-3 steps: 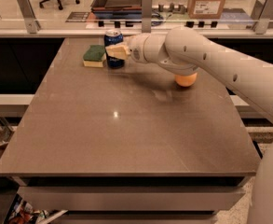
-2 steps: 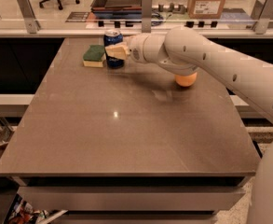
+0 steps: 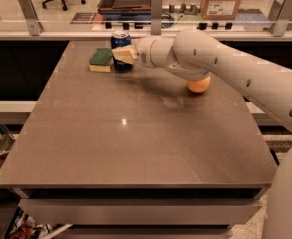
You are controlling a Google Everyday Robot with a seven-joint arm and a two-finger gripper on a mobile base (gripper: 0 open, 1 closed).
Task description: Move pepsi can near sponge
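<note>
The pepsi can [image 3: 119,40] stands upright on the table at the far left, dark blue with a silver top. The sponge [image 3: 100,59], green over pale yellow, lies just left of it, almost touching. My gripper [image 3: 123,54] reaches in from the right and sits around the can's middle, with one cream finger [image 3: 126,55] across its front. The other finger is hidden behind the can. The gripper is opening around the can, which rests on the table.
An orange round fruit [image 3: 199,84] lies on the brown table [image 3: 135,143] under my arm [image 3: 225,68], right of centre. A glass rail with metal posts [image 3: 157,6] runs along the table's far edge. The table's front edge is close to the camera.
</note>
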